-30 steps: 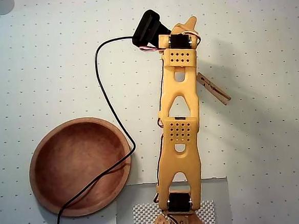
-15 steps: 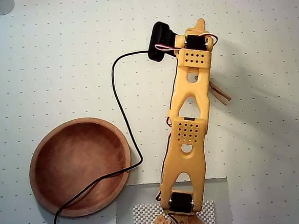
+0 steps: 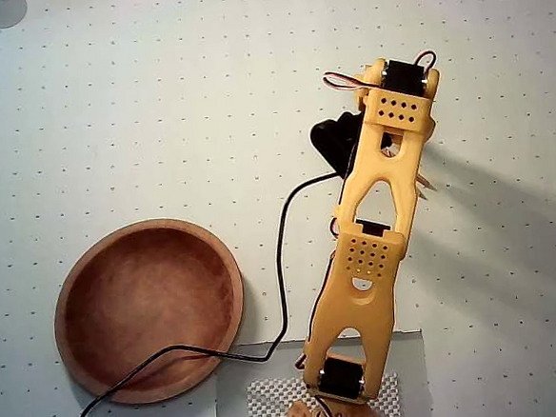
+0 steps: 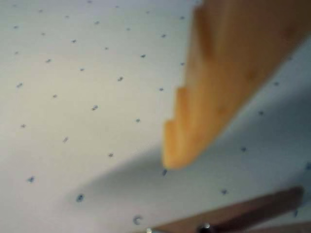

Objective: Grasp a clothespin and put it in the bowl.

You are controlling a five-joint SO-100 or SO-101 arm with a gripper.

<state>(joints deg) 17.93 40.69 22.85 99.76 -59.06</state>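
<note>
Clothespin (image 4: 233, 213) on dotted mat, likely light, stiff, slim wood with slippery taper: best pinched across both prongs near metal coil; claw (image 4: 167, 162) spread impossible to tell.

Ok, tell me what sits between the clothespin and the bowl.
Only the arm's black cable crosses the mat between the clothespin and the bowl, trailing over the bowl's near rim. It hangs raised; a lifted clothespin must clear it. The arm itself hides most of the clothespin from above.
</note>
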